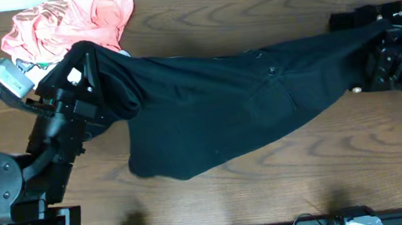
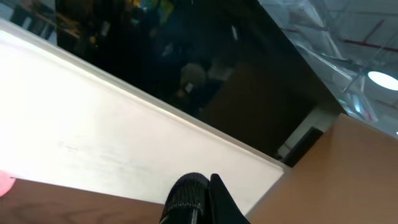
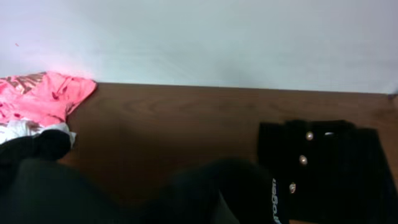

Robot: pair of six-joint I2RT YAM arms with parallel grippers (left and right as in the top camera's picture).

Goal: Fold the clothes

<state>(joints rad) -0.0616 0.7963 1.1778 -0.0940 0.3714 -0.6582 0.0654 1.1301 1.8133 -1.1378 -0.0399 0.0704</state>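
Observation:
A large black garment (image 1: 216,111) hangs stretched across the table between my two grippers, sagging toward the front at the left middle. My left gripper (image 1: 85,61) is shut on its left end, raised above the table. In the left wrist view the fingertips (image 2: 202,199) are pressed together on black ribbed fabric. My right gripper (image 1: 388,29) is shut on the right end. In the right wrist view the black cloth (image 3: 37,186) covers the jaws (image 3: 230,196).
A crumpled pink garment (image 1: 68,21) lies at the back left with a white piece beside it, and it also shows in the right wrist view (image 3: 37,96). A folded black garment with buttons (image 3: 323,162) lies at the back right (image 1: 348,18). A white wall borders the back edge.

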